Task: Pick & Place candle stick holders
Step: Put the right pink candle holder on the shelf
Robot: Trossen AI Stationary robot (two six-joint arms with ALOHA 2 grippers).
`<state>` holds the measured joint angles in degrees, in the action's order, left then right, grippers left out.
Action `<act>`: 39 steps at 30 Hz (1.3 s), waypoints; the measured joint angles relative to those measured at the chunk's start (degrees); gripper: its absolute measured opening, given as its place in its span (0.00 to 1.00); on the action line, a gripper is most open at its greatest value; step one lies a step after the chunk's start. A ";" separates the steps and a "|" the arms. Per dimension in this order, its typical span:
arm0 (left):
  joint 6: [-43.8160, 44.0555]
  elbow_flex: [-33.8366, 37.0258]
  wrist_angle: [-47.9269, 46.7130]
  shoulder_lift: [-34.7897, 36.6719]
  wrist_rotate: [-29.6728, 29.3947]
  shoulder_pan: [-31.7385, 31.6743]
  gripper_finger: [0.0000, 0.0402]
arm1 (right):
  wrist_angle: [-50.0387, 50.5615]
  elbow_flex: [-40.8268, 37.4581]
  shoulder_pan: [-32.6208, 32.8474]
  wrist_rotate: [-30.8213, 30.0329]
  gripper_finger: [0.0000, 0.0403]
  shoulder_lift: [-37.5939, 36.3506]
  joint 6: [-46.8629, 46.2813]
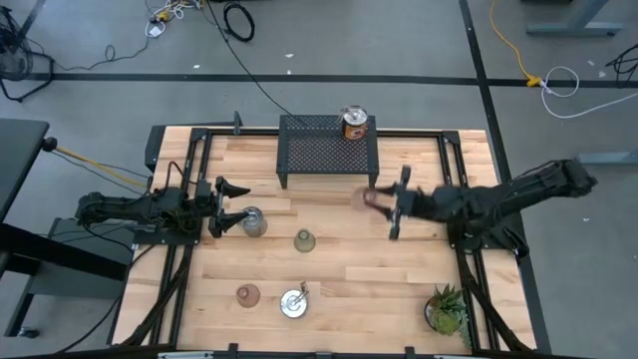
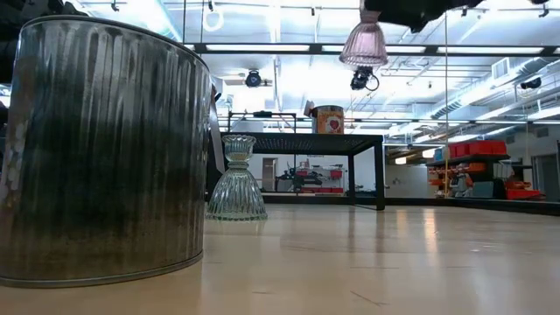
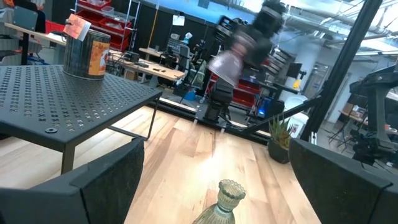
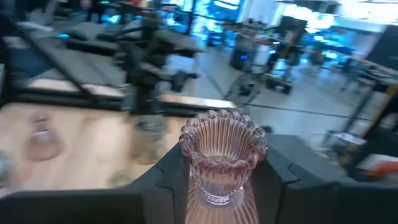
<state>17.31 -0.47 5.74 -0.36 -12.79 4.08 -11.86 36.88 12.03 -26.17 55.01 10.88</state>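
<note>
My right gripper (image 1: 386, 203) is shut on a pinkish ribbed glass holder (image 4: 221, 155), held high over the table just in front of the black mesh rack (image 1: 329, 150). In the low view the holder (image 2: 364, 44) is well above the tabletop. A metal can with an orange label (image 1: 354, 124) stands on the rack. My left gripper (image 1: 230, 205) is open and empty at the table's left, beside a silver-topped holder (image 1: 253, 221). An olive-green cup (image 1: 304, 240), a pinkish-brown cup (image 1: 247, 295) and another silver-topped holder (image 1: 293, 302) stand on the table. My right gripper pinches the pinkish holder's narrow neck (image 4: 217, 186) between its two fingers (image 4: 169, 182), just below the flared scalloped rim (image 4: 222, 130). The fingers come roughly level from the table's right side. The holder is upright, rim up and wide base down, lifted clear of the table.
A small spiky potted plant (image 1: 446, 309) stands at the near right corner. The rack takes up the far middle of the table. Black rails (image 1: 469, 269) run along both side edges. Bare wood (image 1: 379, 279) lies between the cups and the plant.
</note>
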 joint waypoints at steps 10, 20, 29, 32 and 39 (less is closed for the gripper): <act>-0.10 0.00 -0.02 0.01 -0.02 0.00 0.99 | -2.23 0.00 -20.38 15.48 0.29 1.44 -3.34; -1.45 0.00 -0.02 0.02 -0.03 0.01 0.99 | -11.15 0.02 -33.02 26.61 0.29 10.84 -8.32; -1.47 0.00 -0.02 0.01 -0.03 0.00 0.99 | -12.91 0.00 -38.63 27.23 0.29 18.55 -8.84; -1.45 0.00 -0.02 0.02 -0.03 0.02 0.99 | -14.20 0.02 -40.05 27.25 0.29 19.13 -8.90; -1.46 0.00 -0.02 0.00 -0.02 0.01 0.99 | -13.93 0.02 -41.26 29.50 0.29 19.33 -10.06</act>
<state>15.85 -0.47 5.72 -0.36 -12.81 4.09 -25.79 36.90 -29.23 3.33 74.35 0.82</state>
